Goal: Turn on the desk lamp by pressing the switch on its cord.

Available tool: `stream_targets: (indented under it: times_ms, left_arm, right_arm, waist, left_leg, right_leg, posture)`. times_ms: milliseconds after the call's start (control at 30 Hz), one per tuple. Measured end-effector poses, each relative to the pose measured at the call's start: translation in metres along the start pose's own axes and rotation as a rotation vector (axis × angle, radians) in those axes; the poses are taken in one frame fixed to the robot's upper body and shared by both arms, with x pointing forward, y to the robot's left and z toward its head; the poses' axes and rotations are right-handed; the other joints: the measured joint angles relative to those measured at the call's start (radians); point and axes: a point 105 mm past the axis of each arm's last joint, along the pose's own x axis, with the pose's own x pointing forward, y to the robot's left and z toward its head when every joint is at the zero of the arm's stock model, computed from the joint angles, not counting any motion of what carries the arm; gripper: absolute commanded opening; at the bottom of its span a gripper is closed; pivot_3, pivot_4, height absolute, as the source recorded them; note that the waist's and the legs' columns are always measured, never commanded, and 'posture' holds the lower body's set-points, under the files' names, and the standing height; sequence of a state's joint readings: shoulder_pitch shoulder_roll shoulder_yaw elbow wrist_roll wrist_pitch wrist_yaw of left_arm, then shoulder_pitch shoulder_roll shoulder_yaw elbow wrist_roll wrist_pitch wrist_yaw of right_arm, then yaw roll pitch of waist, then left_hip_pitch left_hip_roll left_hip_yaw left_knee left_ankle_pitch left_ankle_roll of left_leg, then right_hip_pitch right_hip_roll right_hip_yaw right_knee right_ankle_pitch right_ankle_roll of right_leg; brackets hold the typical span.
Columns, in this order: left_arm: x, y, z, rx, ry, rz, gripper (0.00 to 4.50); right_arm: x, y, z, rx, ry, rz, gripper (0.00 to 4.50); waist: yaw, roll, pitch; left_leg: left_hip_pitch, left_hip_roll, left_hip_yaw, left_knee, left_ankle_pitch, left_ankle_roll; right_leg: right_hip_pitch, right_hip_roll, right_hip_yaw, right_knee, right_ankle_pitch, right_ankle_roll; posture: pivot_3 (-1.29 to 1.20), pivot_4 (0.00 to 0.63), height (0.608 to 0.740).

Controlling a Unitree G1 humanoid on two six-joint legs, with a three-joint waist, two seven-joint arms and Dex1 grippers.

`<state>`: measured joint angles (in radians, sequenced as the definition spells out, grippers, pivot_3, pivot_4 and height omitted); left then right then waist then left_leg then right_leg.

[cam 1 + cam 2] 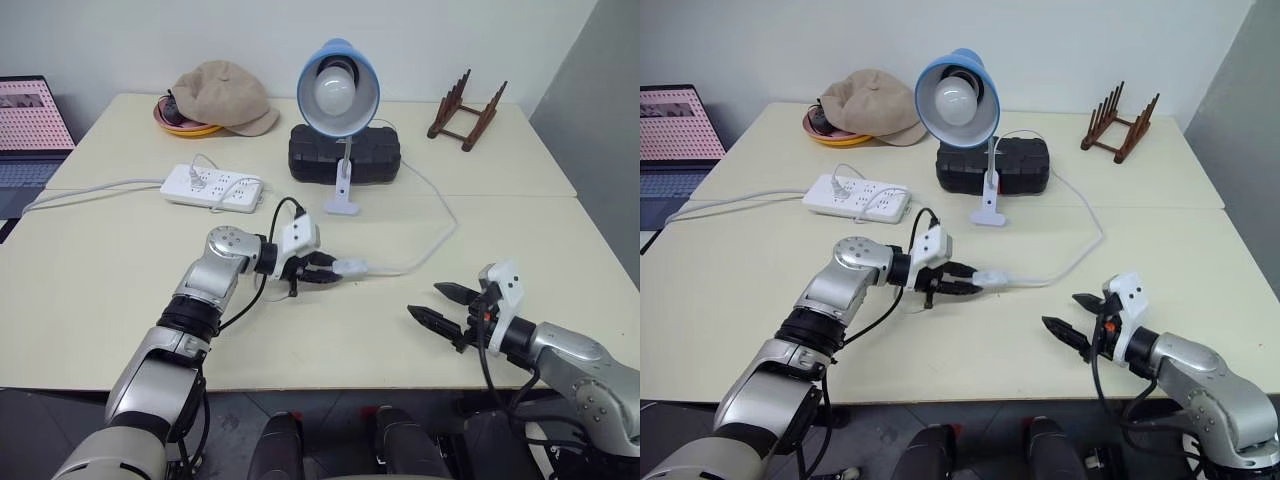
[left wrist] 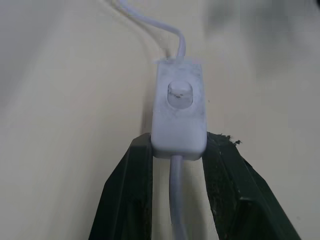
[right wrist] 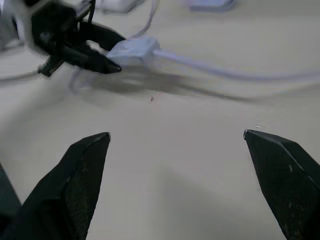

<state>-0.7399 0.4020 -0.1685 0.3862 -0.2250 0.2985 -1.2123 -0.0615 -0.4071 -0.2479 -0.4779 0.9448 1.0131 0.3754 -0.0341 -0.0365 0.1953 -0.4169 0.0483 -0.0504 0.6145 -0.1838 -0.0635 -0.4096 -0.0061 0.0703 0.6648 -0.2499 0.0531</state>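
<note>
The desk lamp [image 1: 338, 88], with a light-blue shade and a white bulb, is clipped upright at the table's middle back; its bulb looks unlit. Its thin white cord [image 1: 440, 215] loops to the right and back to the small white switch [image 1: 352, 267]. My left gripper [image 1: 330, 270] is shut on the switch's near end, holding it slightly off the table. In the left wrist view the switch [image 2: 179, 112] sits between both black fingers [image 2: 132, 195], button facing up. My right gripper [image 1: 428, 302] is open, to the right of the switch and nearer the front edge, with nothing between its fingers.
A white power strip [image 1: 212, 187] with its thicker cable lies left of the lamp. Behind the lamp is a black box [image 1: 345, 152]. A beige cap [image 1: 225, 95] covers an orange bowl at the back left. A wooden rack [image 1: 466, 110] stands back right, a laptop [image 1: 30, 130] far left.
</note>
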Motion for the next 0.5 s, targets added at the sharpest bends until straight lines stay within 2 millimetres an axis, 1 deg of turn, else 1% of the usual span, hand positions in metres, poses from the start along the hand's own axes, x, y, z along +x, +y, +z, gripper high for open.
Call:
stream_targets:
  times_ms: [67, 100, 200, 300, 367, 500]
  left_arm:
    - [0.007, -0.006, 0.018, -0.022, -0.077, 0.0, 1.07]
    - [0.009, -0.008, 0.021, -0.029, -0.094, 0.009, 1.07]
    - [0.013, -0.016, 0.02, -0.065, -0.122, 0.041, 1.07]
    - [0.016, -0.023, 0.019, -0.082, -0.128, 0.054, 1.07]
    - [0.016, -0.024, 0.022, -0.072, -0.127, 0.059, 1.07]
    - [0.015, -0.024, 0.02, -0.081, -0.122, 0.076, 1.07]
  right_arm:
    - [0.01, 0.007, 0.001, 0.134, 0.002, 0.028, 4.5]
    - [0.013, 0.008, 0.005, 0.17, -0.007, 0.032, 4.5]
    - [0.028, 0.015, 0.022, 0.289, -0.053, 0.055, 4.5]
    - [0.046, 0.022, 0.044, 0.381, -0.109, 0.065, 4.5]
    - [0.051, 0.024, 0.055, 0.414, -0.135, 0.054, 4.5]
    - [0.052, 0.02, 0.054, 0.442, -0.12, 0.014, 4.5]
  waist:
    - [0.001, 0.001, 0.0]
    - [0.0, 0.001, 0.0]
    - [-0.007, 0.001, -0.001]
    - [-0.01, 0.001, -0.001]
    - [-0.01, 0.001, -0.001]
    - [-0.006, 0.001, -0.001]
  left_leg:
    - [0.0, 0.0, 0.0, 0.0, 0.0, 0.0]
    - [0.001, 0.0, 0.0, 0.0, 0.0, 0.0]
    - [0.001, 0.0, 0.0, 0.0, 0.0, 0.0]
    - [0.001, 0.0, 0.0, 0.0, 0.0, 0.001]
    - [0.0, 0.0, -0.001, 0.0, 0.0, 0.001]
    - [-0.001, 0.0, 0.0, 0.0, 0.0, 0.001]
  right_leg:
    - [0.0, 0.0, 0.0, 0.0, 0.0, 0.0]
    - [0.0, 0.0, 0.0, 0.0, 0.0, 0.0]
    - [0.0, 0.0, 0.001, 0.0, 0.0, 0.0]
    - [0.0, 0.001, 0.0, 0.0, 0.0, 0.0]
    - [0.0, 0.001, 0.0, 0.0, 0.0, 0.0]
    - [0.0, 0.001, 0.001, -0.002, 0.0, 0.0]
  posture:
    - [0.0, 0.15, 0.74]
    - [0.0, 0.15, 0.74]
    - [0.0, 0.15, 0.74]
    - [0.0, 0.15, 0.74]
    - [0.0, 0.15, 0.74]
    - [0.0, 0.15, 0.74]
